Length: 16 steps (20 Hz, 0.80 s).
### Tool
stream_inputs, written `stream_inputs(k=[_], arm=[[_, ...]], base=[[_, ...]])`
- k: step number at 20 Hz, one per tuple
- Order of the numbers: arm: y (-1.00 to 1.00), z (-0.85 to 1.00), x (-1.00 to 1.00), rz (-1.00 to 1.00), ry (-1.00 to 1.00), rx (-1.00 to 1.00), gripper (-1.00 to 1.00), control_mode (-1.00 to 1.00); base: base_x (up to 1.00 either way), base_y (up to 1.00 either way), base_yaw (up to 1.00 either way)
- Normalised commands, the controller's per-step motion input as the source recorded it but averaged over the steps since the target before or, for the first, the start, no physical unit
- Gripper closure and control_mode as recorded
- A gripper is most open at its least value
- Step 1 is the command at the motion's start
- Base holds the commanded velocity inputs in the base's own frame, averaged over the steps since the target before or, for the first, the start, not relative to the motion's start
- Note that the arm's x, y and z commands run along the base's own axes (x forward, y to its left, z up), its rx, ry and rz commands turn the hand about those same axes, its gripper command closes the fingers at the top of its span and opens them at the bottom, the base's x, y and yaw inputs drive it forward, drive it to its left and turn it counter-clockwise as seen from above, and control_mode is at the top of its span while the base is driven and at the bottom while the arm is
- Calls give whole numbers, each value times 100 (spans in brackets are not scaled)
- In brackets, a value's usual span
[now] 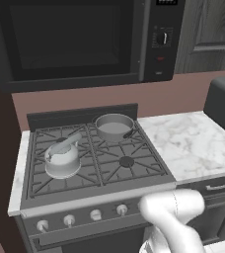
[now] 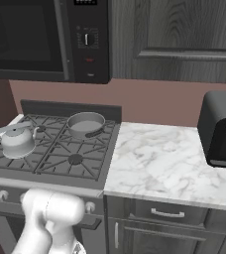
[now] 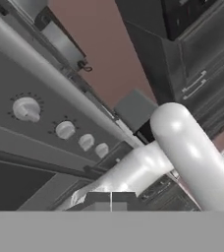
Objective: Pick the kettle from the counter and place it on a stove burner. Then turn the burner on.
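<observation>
Currently the kettle (image 1: 62, 158) sits on the front-left burner grate of the stove (image 1: 134, 170), upright, spout toward the back right. Behind and to its right a grey pot (image 1: 114, 127) stands on the rear grate, apart from the kettle. The front-right burner (image 1: 127, 161) is bare, and so is the rear-left grate behind the kettle.

Right of the stove, the white marble tabletop (image 2: 159, 163) lies open across most of its width; a dark toaster (image 2: 223, 130) stands at its far right end, near the wall. A microwave (image 1: 75, 39) hangs above the stove, leaving open room over the pots.

Along the stove's front edge runs a row of silver knobs (image 1: 95, 214), below the grates. The white arm (image 1: 176, 217) is low in front of that panel.

In the hand view the tool (image 3: 110, 201) has its two dark tips (image 3: 97, 199) pressed together, holding nothing; the knob row (image 3: 65, 130) lies ahead, not touched.
</observation>
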Motion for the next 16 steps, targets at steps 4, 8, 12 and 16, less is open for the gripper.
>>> stream_inputs(k=[4, 8, 12, 16], arm=[[-40, 0, 24, 3, 0, 8, 100, -100], [0, 0, 15, 0, 0, 0, -100, -100], [-21, 3, 70, 0, -3, 9, -100, -100], [-39, 5, 77, 0, -12, 12, -100, -100]], base=[[0, 0, 0], [0, 0, 0], [0, 0, 0], [0, 0, 0]])
